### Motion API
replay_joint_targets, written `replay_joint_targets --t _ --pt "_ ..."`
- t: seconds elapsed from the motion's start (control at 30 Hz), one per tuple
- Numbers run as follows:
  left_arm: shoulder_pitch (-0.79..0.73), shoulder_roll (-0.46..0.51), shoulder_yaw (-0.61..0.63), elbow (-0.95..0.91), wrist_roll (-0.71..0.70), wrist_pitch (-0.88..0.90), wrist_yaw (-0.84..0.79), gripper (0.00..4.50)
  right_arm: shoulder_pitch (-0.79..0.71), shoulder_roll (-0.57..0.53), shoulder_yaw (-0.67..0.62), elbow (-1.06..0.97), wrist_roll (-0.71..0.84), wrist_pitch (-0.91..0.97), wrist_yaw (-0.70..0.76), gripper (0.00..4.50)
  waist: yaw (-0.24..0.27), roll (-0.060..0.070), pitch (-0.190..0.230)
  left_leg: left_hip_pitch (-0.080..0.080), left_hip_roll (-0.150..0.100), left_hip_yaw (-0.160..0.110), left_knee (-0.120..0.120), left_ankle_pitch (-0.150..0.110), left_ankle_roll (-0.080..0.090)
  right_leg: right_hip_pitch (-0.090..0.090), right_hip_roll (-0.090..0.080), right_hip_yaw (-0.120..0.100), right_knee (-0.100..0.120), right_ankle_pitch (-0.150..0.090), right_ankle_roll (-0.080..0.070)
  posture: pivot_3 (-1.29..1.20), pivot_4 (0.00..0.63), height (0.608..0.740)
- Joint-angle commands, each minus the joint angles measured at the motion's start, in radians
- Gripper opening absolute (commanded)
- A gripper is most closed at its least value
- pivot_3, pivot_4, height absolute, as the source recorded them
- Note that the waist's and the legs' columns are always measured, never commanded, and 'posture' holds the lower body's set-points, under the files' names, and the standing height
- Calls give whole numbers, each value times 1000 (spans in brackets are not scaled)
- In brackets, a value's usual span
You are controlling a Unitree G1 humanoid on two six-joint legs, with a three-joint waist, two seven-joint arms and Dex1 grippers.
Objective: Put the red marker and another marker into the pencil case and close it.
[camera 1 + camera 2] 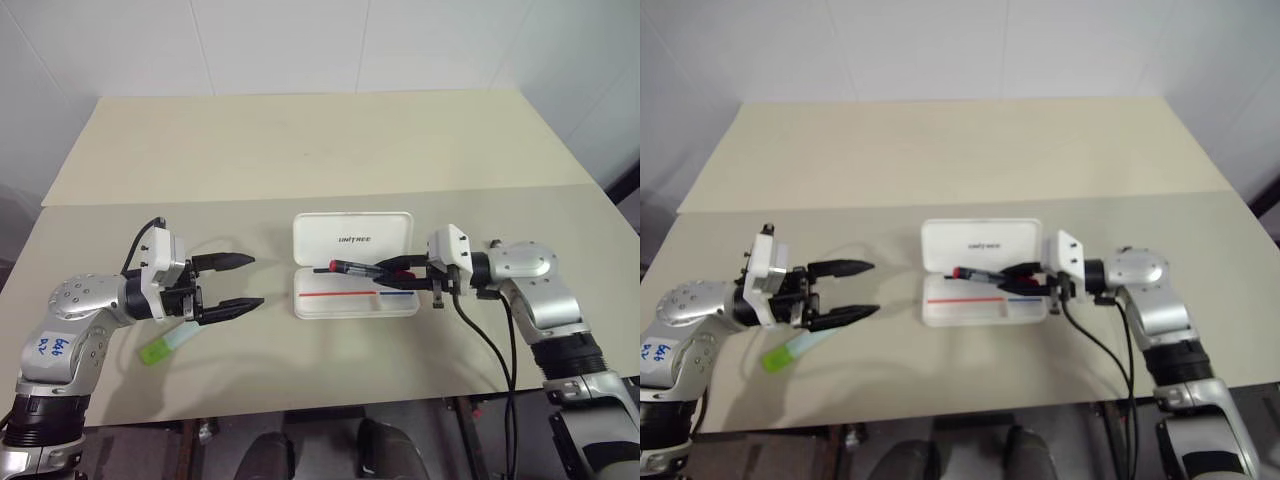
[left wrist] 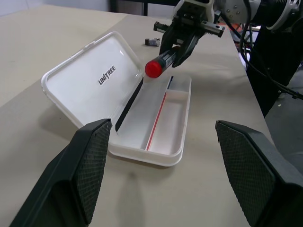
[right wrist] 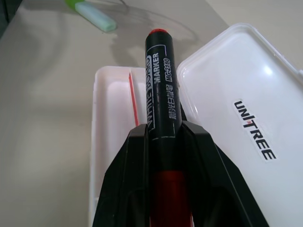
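Observation:
The white pencil case point(image 1: 352, 300) lies open at the table's middle, its lid point(image 1: 352, 238) with dark lettering folded back. My right gripper point(image 1: 392, 268) is shut on the red marker point(image 1: 352, 267), a black barrel with red ends, and holds it level just above the case's tray point(image 2: 163, 127). The other marker point(image 1: 166, 346), whitish with a light-green end, lies on the table at the left. My left gripper point(image 1: 245, 283) hangs open just right of it, above the table, with nothing between its fingers point(image 2: 90, 156).
The cream table point(image 1: 300, 150) stretches far behind the case. A small grey clip-like piece point(image 2: 151, 41) lies on the table beyond the case near the right arm. Cables hang from the right arm over the table's front edge.

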Motion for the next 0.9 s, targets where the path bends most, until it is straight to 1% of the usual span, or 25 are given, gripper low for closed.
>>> replay_joint_targets --t 0.03,0.17,0.3,0.37,0.47,0.5,0.57,0.63,0.67,0.77,0.9 --pt "7 1 14 -46 -4 -17 12 3757 -38 21 16 61 -29 -82 26 611 0 0 0 0 0 0 0 0 0 0 0 0 0 0 0 0 150 740" --pt "9 -2 14 -52 -5 -17 22 3757 -88 63 40 168 -94 -188 1 611 -3 0 0 0 0 0 0 0 0 0 0 0 0 0 0 0 150 740" --pt "11 -2 15 -55 -6 -17 27 3757 -113 83 40 218 -115 -235 -8 611 0 0 0 0 0 -1 0 0 0 0 0 0 0 0 0 0 150 740" --pt "11 -3 16 -57 -7 -16 30 3757 -128 92 39 238 -125 -251 -19 1360 -1 0 0 0 0 0 0 0 0 0 0 0 0 0 0 0 150 740" --pt "15 -6 15 -64 -10 -13 36 3757 -132 101 33 230 -115 -249 -15 2326 -2 0 0 0 0 0 0 0 0 0 0 0 0 0 0 0 150 740" --pt "16 -6 15 -65 -10 -13 37 3757 -130 101 34 222 -111 -245 -10 2752 -2 0 0 0 0 0 0 0 0 0 0 0 0 0 0 0 150 740" --pt "19 -6 15 -67 -11 -13 39 3757 -125 98 35 207 -109 -240 -6 3425 -2 0 0 0 0 -1 0 0 0 0 0 0 0 0 0 0 150 740" --pt "23 -6 15 -69 -12 -12 40 3757 -108 92 39 164 -95 -222 9 4264 -2 1 0 0 0 0 0 0 0 0 0 0 0 0 0 0 150 740" --pt "23 -6 14 -69 -13 -11 41 3757 -98 89 39 137 -81 -203 22 4480 -2 1 0 0 0 0 0 0 0 0 0 0 0 0 0 0 150 740" --pt "29 -8 16 -72 -13 -8 46 3757 -60 80 20 16 1 -110 49 4480 -1 1 0 0 0 -1 0 0 0 0 0 0 0 0 0 0 150 740" --pt "72 -2 43 -80 -11 -9 60 3757 2 37 -34 -178 149 58 61 4480 1 1 0 0 0 -1 0 0 -1 0 0 0 0 0 0 0 150 740"
